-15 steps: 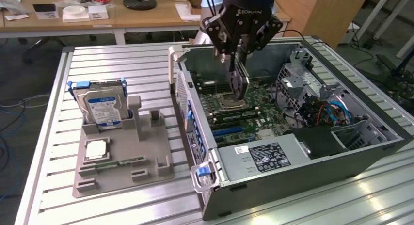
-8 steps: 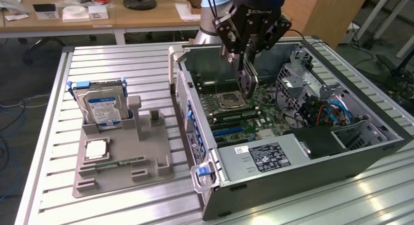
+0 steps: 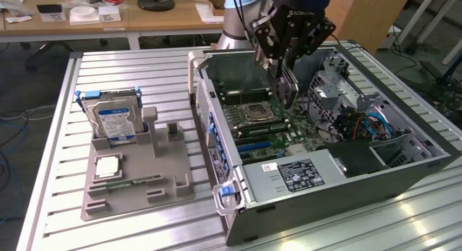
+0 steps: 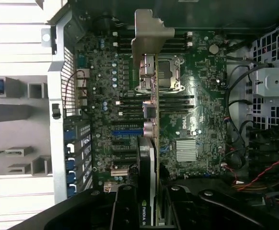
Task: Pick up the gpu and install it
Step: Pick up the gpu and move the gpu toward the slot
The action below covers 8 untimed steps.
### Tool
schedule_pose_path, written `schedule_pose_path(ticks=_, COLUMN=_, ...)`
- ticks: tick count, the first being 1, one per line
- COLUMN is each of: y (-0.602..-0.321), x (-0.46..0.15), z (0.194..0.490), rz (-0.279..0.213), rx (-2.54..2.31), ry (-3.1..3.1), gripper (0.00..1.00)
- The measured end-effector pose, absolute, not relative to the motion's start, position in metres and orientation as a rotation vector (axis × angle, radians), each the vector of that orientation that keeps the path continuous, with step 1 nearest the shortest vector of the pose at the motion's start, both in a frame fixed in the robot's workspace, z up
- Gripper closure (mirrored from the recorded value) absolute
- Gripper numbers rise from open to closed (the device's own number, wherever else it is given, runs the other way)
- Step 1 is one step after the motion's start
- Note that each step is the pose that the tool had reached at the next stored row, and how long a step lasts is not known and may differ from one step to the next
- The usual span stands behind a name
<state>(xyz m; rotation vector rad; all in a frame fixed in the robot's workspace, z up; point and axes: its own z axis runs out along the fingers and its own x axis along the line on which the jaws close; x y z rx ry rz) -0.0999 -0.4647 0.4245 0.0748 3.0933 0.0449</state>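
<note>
The hand (image 3: pixel 280 61), partly closed, grips the gpu (image 3: pixel 287 91) edge-down, hanging beneath it over the motherboard (image 3: pixel 296 134). Pickup is done; the card is not yet seated.

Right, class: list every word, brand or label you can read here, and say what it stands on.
"ROBOTIQ": on the gripper.
"NVIDIA": on the gpu, down by the jaws.
Too small to read: power supply label, hard drive label, motherboard print.
</note>
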Motion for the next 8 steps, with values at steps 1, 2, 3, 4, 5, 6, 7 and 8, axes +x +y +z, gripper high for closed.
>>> schedule_pose_path(ticks=1, y=-0.465, x=-0.098, z=0.425, rz=0.045, rx=0.075, ry=3.093, gripper=0.73)
schedule_pose_path(ticks=2, y=-0.465, x=-0.096, z=0.425, rz=0.045, rx=0.075, ry=3.093, gripper=0.73)
schedule_pose_path(ticks=3, y=-0.465, x=-0.093, z=0.425, rz=0.045, rx=0.075, ry=3.093, gripper=0.73)
schedule_pose_path(ticks=4, y=-0.465, x=-0.091, z=0.425, rz=0.045, rx=0.075, ry=3.093, gripper=0.73)
schedule_pose_path(ticks=5, y=-0.465, x=-0.089, z=0.424, rz=0.045, rx=0.075, ry=3.093, gripper=0.73)
schedule_pose_path(ticks=6, y=-0.465, x=-0.087, z=0.425, rz=0.045, rx=0.075, ry=3.093, gripper=0.73)
schedule_pose_path(ticks=7, y=-0.465, x=-0.085, z=0.425, rz=0.045, rx=0.075, ry=3.093, gripper=0.73)
schedule_pose_path(ticks=8, y=-0.465, x=-0.083, z=0.425, rz=0.045, rx=0.075, ry=3.093, gripper=0.73)
